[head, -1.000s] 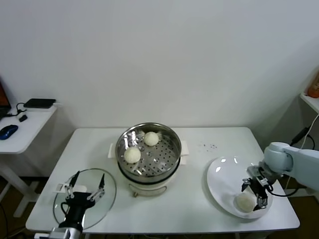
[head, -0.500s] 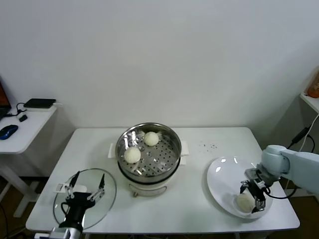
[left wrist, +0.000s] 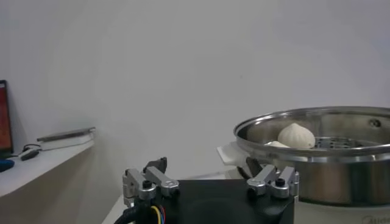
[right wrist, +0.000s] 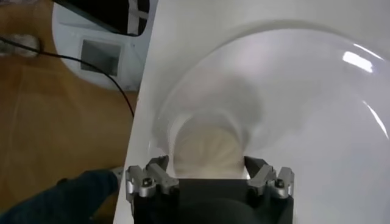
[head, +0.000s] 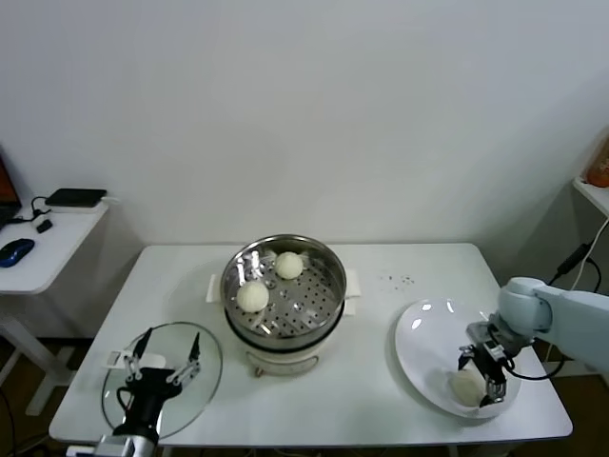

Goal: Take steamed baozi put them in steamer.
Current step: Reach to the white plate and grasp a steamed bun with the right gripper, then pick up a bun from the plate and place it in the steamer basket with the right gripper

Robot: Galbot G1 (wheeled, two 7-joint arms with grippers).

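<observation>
1. My right gripper [head: 483, 374] is low over the white plate [head: 423, 347], at the near right part of the white table [head: 381, 400]. Its fingers stand apart, one on each side of a steamed baozi [head: 466, 386].
2. In the right wrist view this baozi [right wrist: 207, 152] fills the gap between my two fingers [right wrist: 152, 179]. I cannot tell if the pads already touch the dough, so I do not call it a grip.
3. The baozi lies in the near part of the plate, close to the plate's near rim, and this rim is close to the near edge of the table. Beyond that edge the right wrist view shows brown floor with a black cable.
4. The rest of the plate, toward the steamer, is bare and shiny.
5. The steamer [head: 324, 319] stands in the middle of the table, well apart from the plate, with bare table surface between them. Its steel basket is open on top.
6. Two baozi already lie on the perforated bottom: one toward the back [head: 288, 266] and one on the left side [head: 252, 297]. The right and near parts of the bottom are free.
7. My left gripper [head: 164, 362] hangs over the round glass lid [head: 195, 405] at the near left corner of the table, with its fingers spread and holding nothing.
8. A small side table [head: 43, 262] stands to the left of the white table, with a gap between.
</observation>
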